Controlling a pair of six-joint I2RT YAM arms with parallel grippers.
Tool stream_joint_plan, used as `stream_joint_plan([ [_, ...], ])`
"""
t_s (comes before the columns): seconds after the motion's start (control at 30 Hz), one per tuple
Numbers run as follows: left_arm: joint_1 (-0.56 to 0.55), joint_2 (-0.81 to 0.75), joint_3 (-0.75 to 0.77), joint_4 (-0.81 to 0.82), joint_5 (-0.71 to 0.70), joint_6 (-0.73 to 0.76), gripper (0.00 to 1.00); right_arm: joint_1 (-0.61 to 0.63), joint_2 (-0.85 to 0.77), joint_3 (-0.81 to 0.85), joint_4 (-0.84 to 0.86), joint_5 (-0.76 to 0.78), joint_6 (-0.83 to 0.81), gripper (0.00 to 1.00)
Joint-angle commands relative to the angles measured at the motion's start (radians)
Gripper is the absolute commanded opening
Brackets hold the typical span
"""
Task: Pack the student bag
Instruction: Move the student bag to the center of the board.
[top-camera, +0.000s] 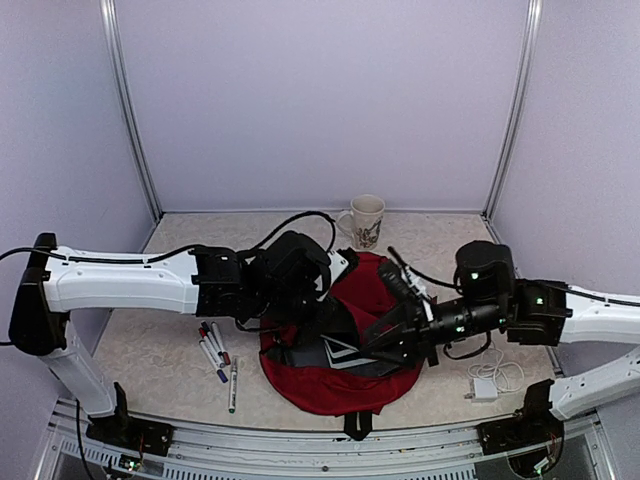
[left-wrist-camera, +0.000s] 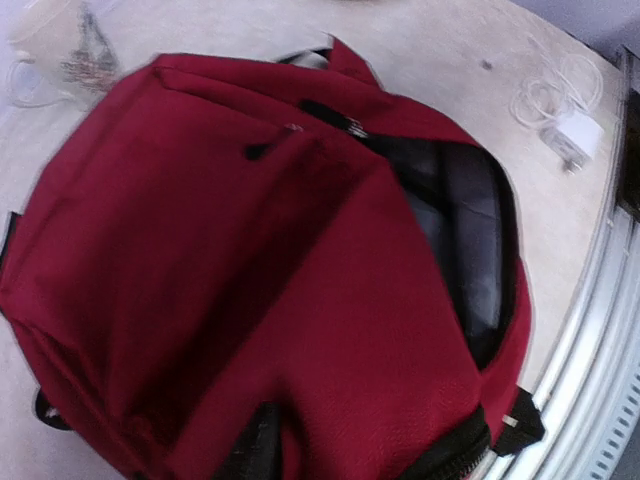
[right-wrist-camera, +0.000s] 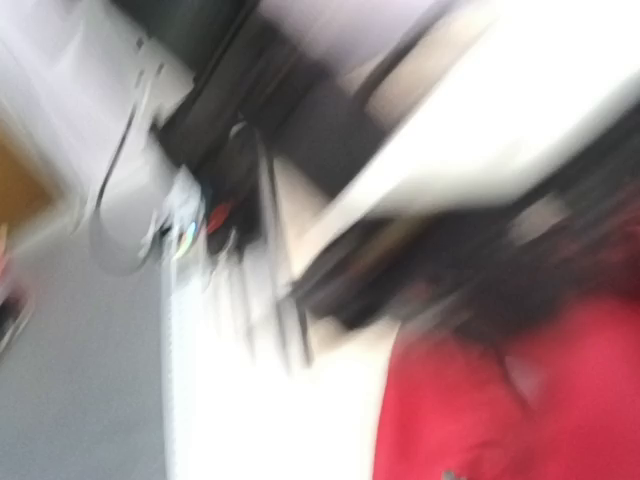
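Status: student bag (top-camera: 335, 388) lies flat at near-centre of table (top-camera: 140, 335), between the 2 arms; main compartment (left-wrist-camera: 465, 230) unzipped, mouth gaping; dark lining or a dark item inside, can't tell which; front pocket zip (left-wrist-camera: 270, 148) looks closed; top cam shows a dark flat panel (top-camera: 345, 352) w/ white chevron logo at the mouth, between both wrists; part of bag or a packed item, unclear.

Arms: left gripper (top-camera: 320, 300) over bag's middle; right gripper (top-camera: 388, 335) over its right side at the mouth; both low on the fabric. Fingers: can't tell for either; left wrist cam shows only dark fingertips, right wrist cam is motion-blurred, top cam has them black-on-black; no item visibly held.

Unpacked on table: markers (top-camera: 215, 355) just left of bag; mug (top-camera: 366, 220) behind it; white charger (top-camera: 485, 388) + cable to the right, near right arm.

Judgement: mid-task, packing step, prob. working at the bag mouth. Next move needs one arm to hold the mouth open while the other fetches a loose item; markers closest for left arm, charger for right; soft fabric may slump shut; cable may snag on zip.
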Motion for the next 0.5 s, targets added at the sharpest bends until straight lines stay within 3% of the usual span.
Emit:
stream_joint_plan([
  [0.0, -0.174, 0.025, -0.002, -0.055, 0.131, 0.153, 0.47, -0.192, -0.126, -0.037, -0.042, 0.088, 0.144, 0.53],
  [0.1, -0.244, 0.010, 0.018, -0.027, 0.130, 0.210, 0.70, -0.370, -0.093, -0.023, -0.159, 0.230, 0.264, 0.57],
  [0.2, -0.164, -0.023, 0.047, 0.020, 0.179, 0.185, 0.98, -0.502, 0.001, -0.023, -0.236, 0.297, 0.315, 0.59],
  [0.3, 0.033, -0.012, 0.092, 0.047, 0.264, 0.079, 0.99, -0.553, 0.071, -0.048, -0.167, 0.283, 0.311, 0.63],
  [0.47, 0.323, 0.165, 0.243, -0.052, 0.210, -0.085, 0.99, -0.576, 0.204, -0.030, -0.129, 0.372, 0.273, 0.66],
])
